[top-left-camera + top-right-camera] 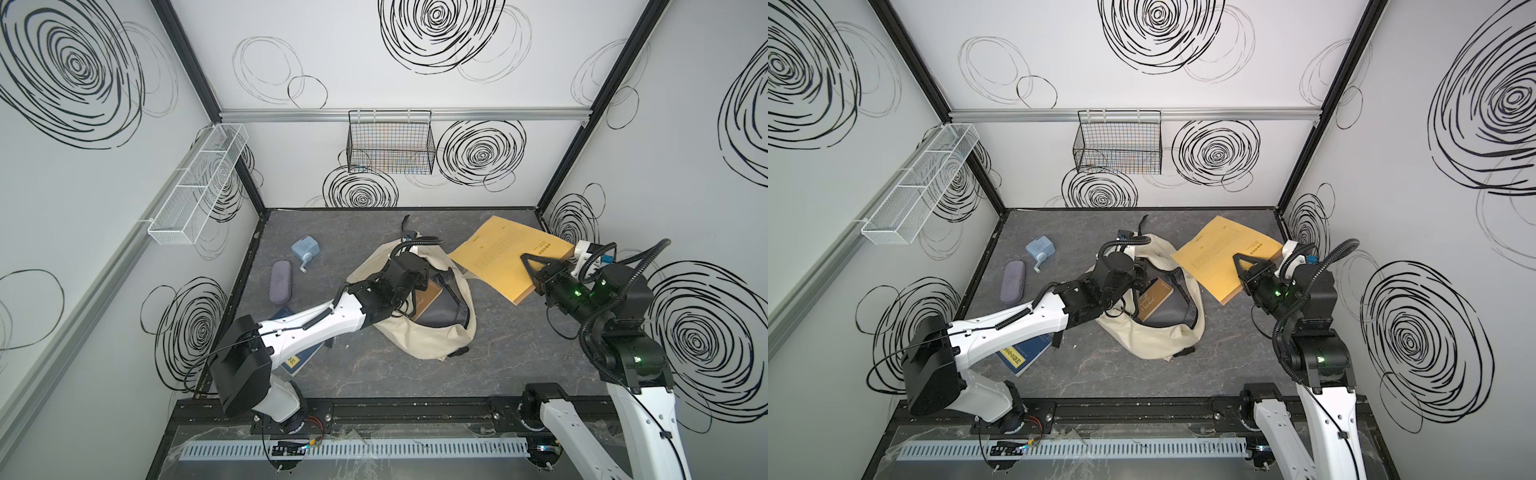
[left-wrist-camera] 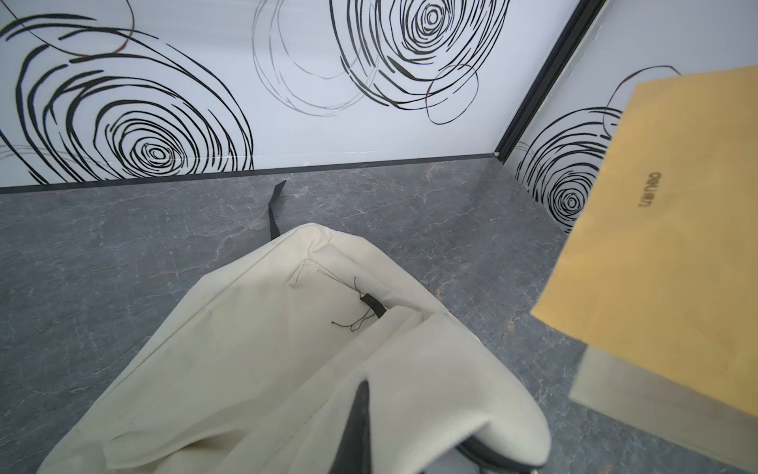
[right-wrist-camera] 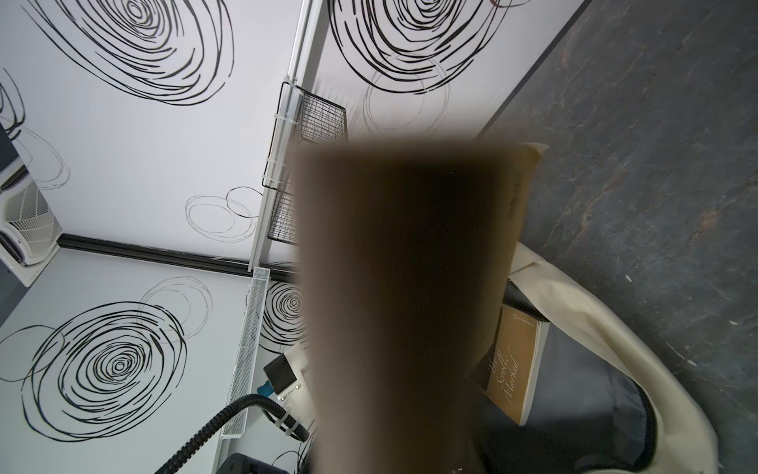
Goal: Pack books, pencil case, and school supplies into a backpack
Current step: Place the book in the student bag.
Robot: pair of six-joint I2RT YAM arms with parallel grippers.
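Observation:
The cream backpack [image 1: 419,336] [image 1: 1154,336] lies open mid-table. My left gripper [image 1: 417,284] [image 2: 363,396] is shut on the fabric edge of its opening [image 2: 430,369]. A small brown notebook [image 1: 428,301] [image 3: 514,369] sits inside. My right gripper [image 1: 528,259] [image 1: 1241,259] is shut on the mustard kraft book [image 1: 494,257] [image 2: 664,230], held tilted in the air to the right of the backpack; it blocks the right wrist view. The navy book [image 1: 299,359] lies partly under my left arm. The purple pencil case [image 1: 281,281] and the light blue sharpener [image 1: 303,249] lie at the left.
A black wire basket [image 1: 390,143] hangs on the back wall. A white mesh basket [image 1: 199,187] hangs on the left wall. Walls close in the grey table [image 1: 519,353] on three sides. A black strap [image 2: 275,209] trails behind the backpack.

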